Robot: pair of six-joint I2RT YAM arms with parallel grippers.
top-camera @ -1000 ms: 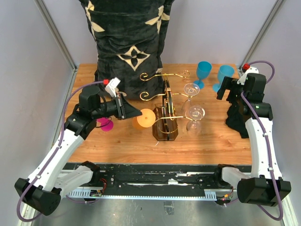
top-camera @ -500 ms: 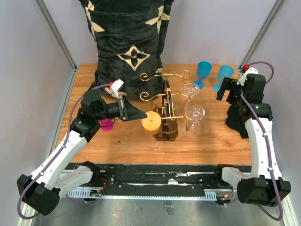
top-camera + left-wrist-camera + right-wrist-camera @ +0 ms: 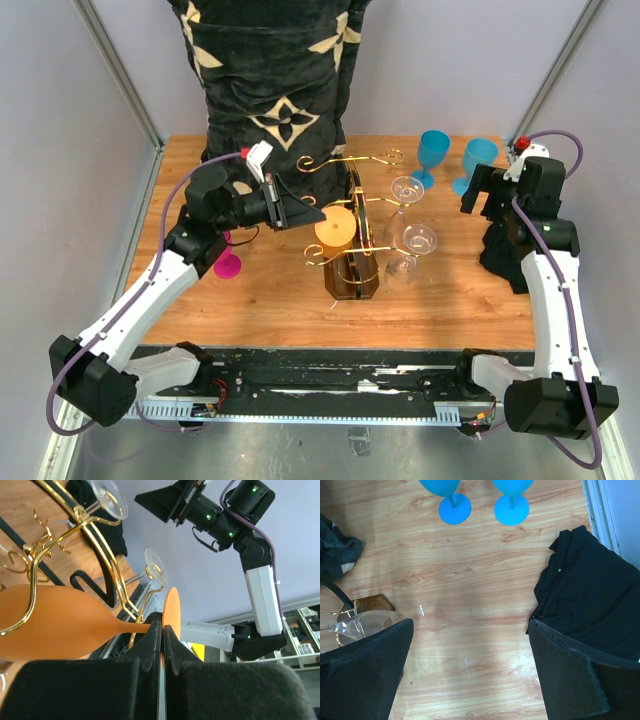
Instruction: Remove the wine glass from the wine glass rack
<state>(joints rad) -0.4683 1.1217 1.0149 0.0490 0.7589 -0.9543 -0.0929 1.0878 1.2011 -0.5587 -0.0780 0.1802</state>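
Note:
The orange wine glass (image 3: 335, 228) hangs upside down in the air, its bowl (image 3: 50, 622) against the left gold wire arms of the wine glass rack (image 3: 352, 268). My left gripper (image 3: 303, 213) is shut on the rim of its round foot (image 3: 171, 611); in the left wrist view the gripper (image 3: 163, 628) pinches there and a gold wire (image 3: 31, 587) crosses the bowl. Two clear wine glasses (image 3: 406, 190) (image 3: 415, 241) hang upside down on the rack's right side. My right gripper (image 3: 478, 190) hovers open at the far right, nothing between its fingers (image 3: 367, 672).
Two blue glasses (image 3: 432, 155) (image 3: 478, 160) stand at the back right, their feet (image 3: 455, 508) in the right wrist view. A pink glass (image 3: 228, 265) sits left of the rack. A black cloth (image 3: 590, 595) lies at the right edge. A dark patterned blanket (image 3: 275, 90) hangs behind.
My left arm has carried the orange glass right and toward the back, from the front-left of the rack up against its left wire arms. The right arm has stayed still.

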